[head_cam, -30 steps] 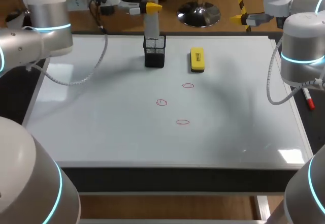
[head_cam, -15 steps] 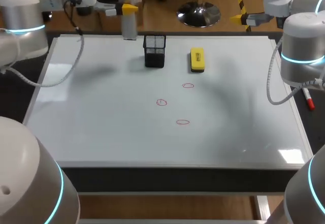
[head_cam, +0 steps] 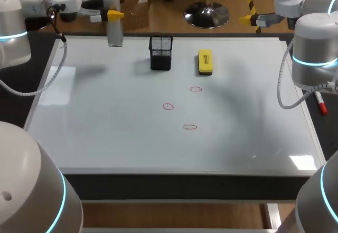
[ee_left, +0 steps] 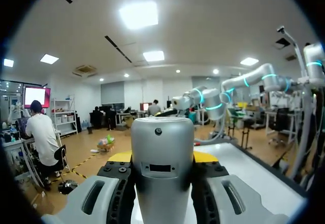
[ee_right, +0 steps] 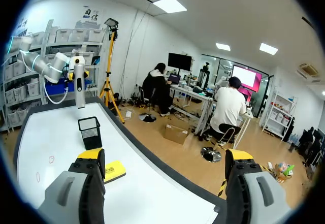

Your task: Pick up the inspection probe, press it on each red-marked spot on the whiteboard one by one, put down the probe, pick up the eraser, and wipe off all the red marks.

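Through the head view, my left pincer (head_cam: pixel 112 16) was pinching the inspection probe (head_cam: pixel 113 31). It held the probe upright over the far left edge of the whiteboard (head_cam: pixel 105 132). Off to that pincer's side stood the black mesh holder (head_cam: pixel 160 53), and past it lay the yellow eraser (head_cam: pixel 205 62). The three red marks (head_cam: pixel 168 106) sat on the board on my side of both. My right pincer (head_cam: pixel 252 18) hung beyond the far right corner, well apart from all of them.

Through the left wrist view, the probe (ee_left: pixel 162 148) filled the pincer (ee_left: pixel 163 158), with a yellow tip pressed against each flank.

Through the right wrist view, the right pincer (ee_right: pixel 165 158) stood spread wide with nothing between its tips. The eraser (ee_right: pixel 115 170) lay just beside one tip. The holder (ee_right: pixel 90 131) stood farther ahead, and the probe (ee_right: pixel 79 84) was beyond that.
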Controlling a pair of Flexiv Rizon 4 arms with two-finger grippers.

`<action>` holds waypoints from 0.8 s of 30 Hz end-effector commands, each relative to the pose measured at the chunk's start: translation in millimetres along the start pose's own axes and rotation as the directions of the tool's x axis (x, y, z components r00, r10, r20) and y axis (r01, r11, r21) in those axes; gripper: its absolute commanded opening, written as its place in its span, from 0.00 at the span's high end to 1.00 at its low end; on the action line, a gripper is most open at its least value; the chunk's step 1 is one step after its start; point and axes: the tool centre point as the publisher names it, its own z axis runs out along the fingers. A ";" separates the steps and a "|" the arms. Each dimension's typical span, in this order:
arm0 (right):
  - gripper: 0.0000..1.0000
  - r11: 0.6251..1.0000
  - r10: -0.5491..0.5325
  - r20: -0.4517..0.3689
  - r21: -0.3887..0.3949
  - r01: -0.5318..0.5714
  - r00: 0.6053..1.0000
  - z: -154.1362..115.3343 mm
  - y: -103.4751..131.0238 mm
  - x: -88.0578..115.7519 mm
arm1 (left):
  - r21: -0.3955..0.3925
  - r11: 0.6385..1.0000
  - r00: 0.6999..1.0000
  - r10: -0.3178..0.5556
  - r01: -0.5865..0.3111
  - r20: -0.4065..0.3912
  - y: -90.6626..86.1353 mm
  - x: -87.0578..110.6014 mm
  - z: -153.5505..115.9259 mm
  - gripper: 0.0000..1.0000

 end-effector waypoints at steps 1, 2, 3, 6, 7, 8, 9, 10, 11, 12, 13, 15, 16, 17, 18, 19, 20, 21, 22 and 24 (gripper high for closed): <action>0.00 1.000 0.000 -0.001 0.001 0.000 1.000 0.3 0.0 -0.4 | 0.006 1.000 1.000 -0.003 0.003 0.003 9.7 -3.2 -10.7 1.00; 0.00 1.000 0.000 -0.001 0.001 0.000 1.000 0.3 0.0 -0.4 | 0.006 1.000 1.000 -0.004 0.004 0.005 11.4 -3.5 -12.8 1.00; 0.00 1.000 0.000 -0.001 0.001 0.000 1.000 0.3 0.0 -0.4 | 0.005 1.000 1.000 -0.006 0.006 0.012 12.9 -3.8 -14.5 1.00; 0.00 1.000 0.000 -0.001 0.001 0.000 1.000 0.3 0.0 -0.4 | 0.006 1.000 1.000 -0.010 0.010 0.019 16.0 -4.7 -17.7 1.00; 0.00 1.000 0.000 -0.001 0.001 0.000 1.000 0.3 0.0 -0.4 | 0.006 1.000 1.000 -0.011 0.011 0.022 17.1 -5.3 -18.6 1.00; 0.00 1.000 0.000 -0.001 0.001 0.000 1.000 0.3 0.0 -0.4 | 0.003 1.000 1.000 -0.014 0.014 0.027 18.1 -5.9 -19.5 1.00; 0.00 1.000 0.000 -0.001 0.001 0.000 1.000 0.3 0.0 -0.4 | -0.001 1.000 0.999 -0.017 0.017 0.031 19.0 -6.6 -20.6 1.00; 0.00 1.000 0.000 -0.001 0.001 0.000 1.000 0.3 0.0 -0.4 | -0.010 1.000 0.999 -0.021 0.021 0.044 19.7 -7.3 -22.9 1.00; 0.00 1.000 0.000 -0.001 0.001 0.000 1.000 0.3 0.0 -0.4 | -0.010 1.000 0.999 -0.021 0.021 0.044 19.7 -7.3 -22.9 1.00; 0.00 1.000 0.000 -0.001 0.001 0.000 1.000 0.3 0.0 -0.4 | -0.010 1.000 0.999 -0.021 0.021 0.044 19.7 -7.3 -22.9 1.00; 0.00 1.000 0.000 -0.001 0.001 0.000 1.000 0.3 0.0 -0.4 | -0.010 1.000 0.999 -0.021 0.021 0.044 19.7 -7.3 -22.9 1.00; 0.00 1.000 0.000 -0.001 0.001 0.000 1.000 0.3 0.0 -0.4 | -0.010 1.000 0.999 -0.021 0.021 0.044 19.7 -7.3 -22.9 1.00; 0.00 1.000 0.000 -0.001 0.001 0.000 1.000 0.3 0.0 -0.4 | -0.010 1.000 0.999 -0.021 0.021 0.044 19.7 -7.3 -22.9 1.00; 0.00 1.000 0.000 -0.001 0.001 0.000 1.000 0.3 0.0 -0.4 | -0.010 1.000 0.999 -0.021 0.021 0.044 19.7 -7.3 -22.9 1.00; 0.00 1.000 0.000 -0.001 0.001 0.000 1.000 0.3 0.0 -0.4 | -0.010 1.000 0.999 -0.021 0.021 0.044 19.7 -7.3 -22.9 1.00; 0.00 1.000 0.000 -0.001 0.001 0.000 1.000 0.3 0.0 -0.4 | -0.010 1.000 0.999 -0.021 0.021 0.044 19.7 -7.3 -22.9 1.00; 0.00 1.000 0.000 -0.001 0.001 0.000 1.000 0.3 0.0 -0.4 | -0.010 1.000 0.999 -0.021 0.021 0.044 19.7 -7.3 -22.9 1.00; 0.00 1.000 0.000 -0.001 0.001 0.000 1.000 0.3 0.0 -0.4 | -0.010 1.000 0.999 -0.021 0.021 0.044 19.7 -7.3 -22.9 1.00; 0.00 1.000 0.000 -0.001 0.001 0.000 1.000 0.3 0.0 -0.4 | -0.010 1.000 0.999 -0.021 0.021 0.044 19.7 -7.3 -22.9 1.00; 0.00 1.000 0.000 -0.001 0.001 0.000 1.000 0.3 0.0 -0.4 | -0.010 1.000 0.999 -0.021 0.021 0.044 19.7 -7.3 -22.9 1.00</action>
